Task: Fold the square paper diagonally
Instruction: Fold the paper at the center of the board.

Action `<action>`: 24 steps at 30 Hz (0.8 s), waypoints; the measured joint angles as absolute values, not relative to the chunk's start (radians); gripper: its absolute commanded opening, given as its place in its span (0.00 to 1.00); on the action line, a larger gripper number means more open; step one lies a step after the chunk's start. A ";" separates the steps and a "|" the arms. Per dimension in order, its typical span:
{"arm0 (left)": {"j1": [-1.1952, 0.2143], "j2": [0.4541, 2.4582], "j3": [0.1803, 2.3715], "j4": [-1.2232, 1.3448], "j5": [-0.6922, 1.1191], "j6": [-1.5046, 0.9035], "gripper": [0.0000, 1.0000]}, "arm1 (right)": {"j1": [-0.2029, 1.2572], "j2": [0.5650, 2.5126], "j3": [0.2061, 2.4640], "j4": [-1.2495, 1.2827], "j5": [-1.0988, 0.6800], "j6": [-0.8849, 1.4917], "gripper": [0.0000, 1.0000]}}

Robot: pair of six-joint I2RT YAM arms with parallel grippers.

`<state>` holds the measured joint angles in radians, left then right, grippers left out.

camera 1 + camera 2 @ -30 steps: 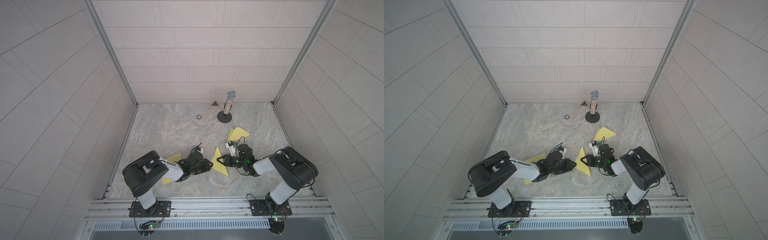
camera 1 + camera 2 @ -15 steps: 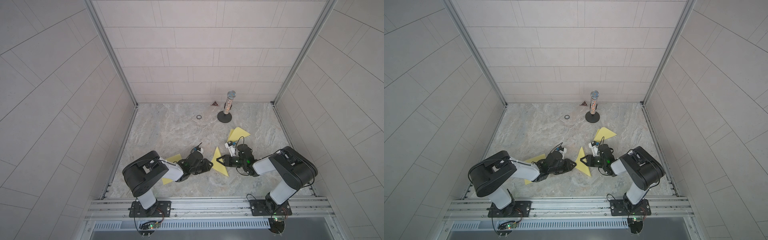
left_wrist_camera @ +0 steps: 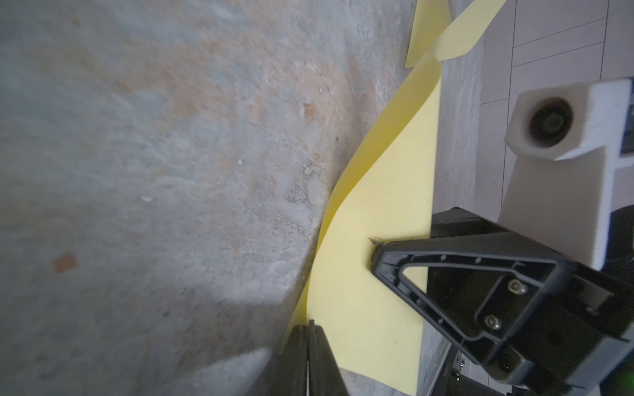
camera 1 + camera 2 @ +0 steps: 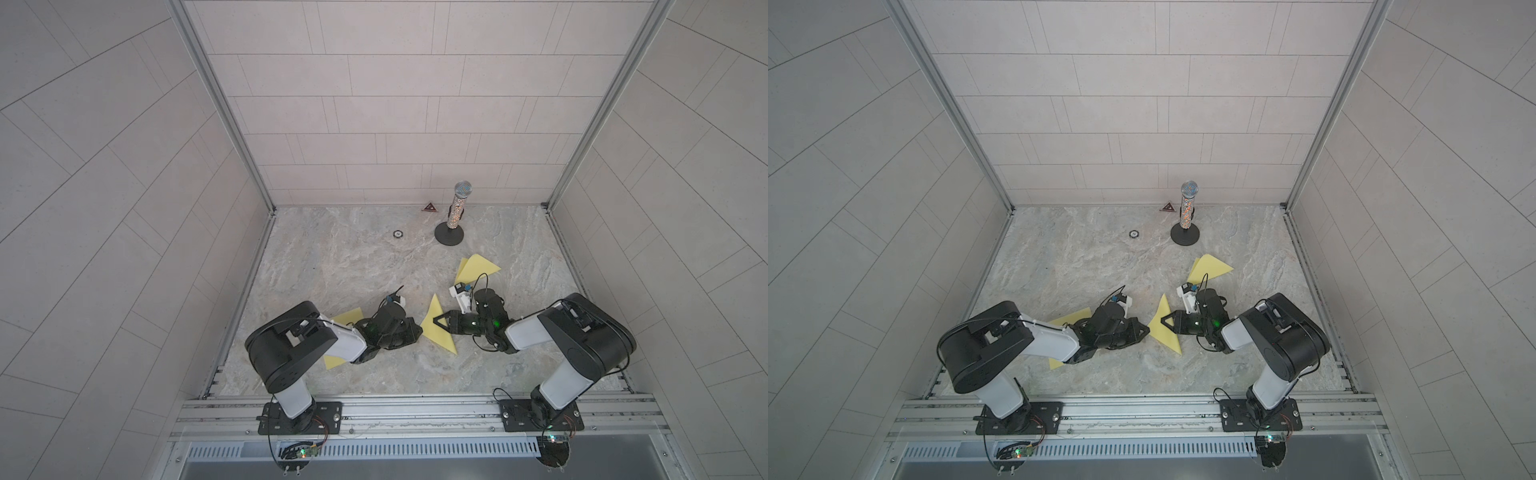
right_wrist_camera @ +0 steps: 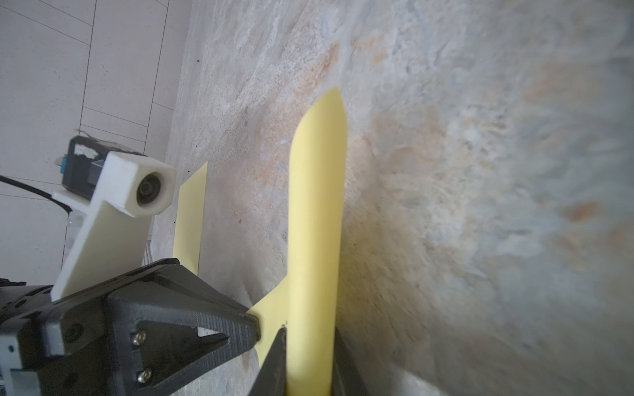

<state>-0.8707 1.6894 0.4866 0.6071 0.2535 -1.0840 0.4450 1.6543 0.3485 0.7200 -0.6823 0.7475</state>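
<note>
Left wrist view shows the left claw (image 3: 308, 343) now shut, where 1 second ago it stood partly open, pinching an edge of the square paper (image 3: 377, 205) at the lower middle of the frame. The right claw (image 5: 308, 370) has narrowed a little and grips the sheet's curled fold. That suggests both ends are secured for creasing. Both top views place the paper on the counter (image 4: 332, 257) between the 2 claws, lower centre, yet hide the grips. The right wrist view shows the fold rounded, not pressed flat.
</note>
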 measured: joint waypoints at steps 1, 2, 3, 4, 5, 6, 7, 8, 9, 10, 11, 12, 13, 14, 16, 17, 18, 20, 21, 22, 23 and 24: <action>-0.871 1.689 0.487 0.608 0.254 -1.084 0.06 | 0.445 1.654 0.348 0.717 -0.682 0.748 0.18; -0.871 1.689 0.487 0.608 0.253 -1.084 0.06 | 0.445 1.654 0.349 0.715 -0.681 0.748 0.16; -0.871 1.689 0.487 0.608 0.253 -1.083 0.05 | 0.445 1.654 0.349 0.712 -0.680 0.747 0.14; -0.871 1.689 0.487 0.608 0.253 -1.084 0.05 | 0.445 1.654 0.350 0.708 -0.677 0.744 0.13; -0.871 1.689 0.487 0.608 0.253 -1.084 0.05 | 0.445 1.654 0.350 0.703 -0.677 0.744 0.12; -0.871 1.689 0.487 0.608 0.253 -1.084 0.05 | 0.445 1.654 0.351 0.701 -0.677 0.741 0.11; -0.871 1.689 0.487 0.608 0.253 -1.084 0.04 | 0.445 1.654 0.353 0.696 -0.677 0.741 0.09; -0.871 1.689 0.487 0.608 0.254 -1.084 0.04 | 0.445 1.654 0.355 0.690 -0.676 0.741 0.07; -0.871 1.689 0.487 0.608 0.254 -1.084 0.04 | 0.445 1.654 0.356 0.686 -0.675 0.739 0.05; -0.871 1.689 0.487 0.608 0.253 -1.084 0.04 | 0.445 1.654 0.356 0.683 -0.677 0.741 0.04; -0.871 1.689 0.487 0.608 0.253 -1.084 0.04 | 0.446 1.654 0.356 0.682 -0.677 0.740 0.02; -0.871 1.689 0.487 0.608 0.253 -1.084 0.04 | 0.446 1.654 0.356 0.682 -0.679 0.741 0.00; -0.871 1.689 0.487 0.608 0.254 -1.084 0.04 | 0.446 1.654 0.356 0.682 -0.679 0.740 0.00; -0.871 1.689 0.487 0.608 0.254 -1.084 0.04 | 0.446 1.654 0.356 0.683 -0.679 0.740 0.00; -0.871 1.689 0.487 0.608 0.254 -1.084 0.04 | 0.446 1.654 0.355 0.685 -0.679 0.741 0.00; -0.871 1.689 0.487 0.608 0.254 -1.084 0.03 | 0.446 1.654 0.355 0.685 -0.679 0.741 0.01; -0.871 1.689 0.487 0.608 0.254 -1.084 0.03 | 0.446 1.654 0.355 0.685 -0.679 0.742 0.07; -0.871 1.689 0.487 0.608 0.253 -1.084 0.03 | 0.443 1.653 0.355 0.686 -0.685 0.749 0.17; -0.871 1.689 0.487 0.608 0.254 -1.084 0.03 | 0.438 1.651 0.354 0.690 -0.692 0.753 0.22; -0.871 1.689 0.487 0.608 0.254 -1.084 0.03 | 0.436 1.649 0.354 0.694 -0.702 0.757 0.27; -0.871 1.689 0.487 0.608 0.254 -1.084 0.03 | 0.433 1.647 0.354 0.701 -0.711 0.760 0.29; -0.871 1.689 0.487 0.608 0.254 -1.084 0.03 | 0.430 1.647 0.355 0.705 -0.717 0.767 0.29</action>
<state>-0.8707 1.6894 0.4866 0.6079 0.2539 -1.0836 0.4297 1.6474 0.3546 0.7048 -0.7170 0.7670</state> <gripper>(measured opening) 0.048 0.279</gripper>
